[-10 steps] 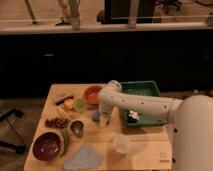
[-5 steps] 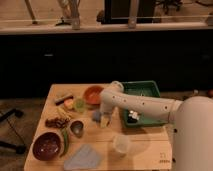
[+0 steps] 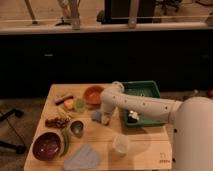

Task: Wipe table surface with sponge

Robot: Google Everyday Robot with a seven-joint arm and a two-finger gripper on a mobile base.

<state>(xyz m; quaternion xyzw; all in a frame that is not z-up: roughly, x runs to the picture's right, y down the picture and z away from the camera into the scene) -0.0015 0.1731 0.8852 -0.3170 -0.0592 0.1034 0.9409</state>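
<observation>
The pale-wood table surface [image 3: 145, 155] fills the lower part of the camera view. The sponge [image 3: 96, 116], a small blue-grey block, lies near the table's middle. My white arm reaches in from the right, bends just right of the orange bowl and points down. My gripper [image 3: 105, 119] is low over the table, right beside the sponge on its right side. I cannot tell whether it touches or holds the sponge.
A green tray [image 3: 145, 91] sits at the back right, partly under my arm. An orange bowl [image 3: 92, 93], a green cup [image 3: 79, 105], a small grey bowl [image 3: 76, 128], a dark red bowl [image 3: 46, 146], a blue-grey cloth [image 3: 82, 158] and a pale cup [image 3: 120, 144] surround the sponge.
</observation>
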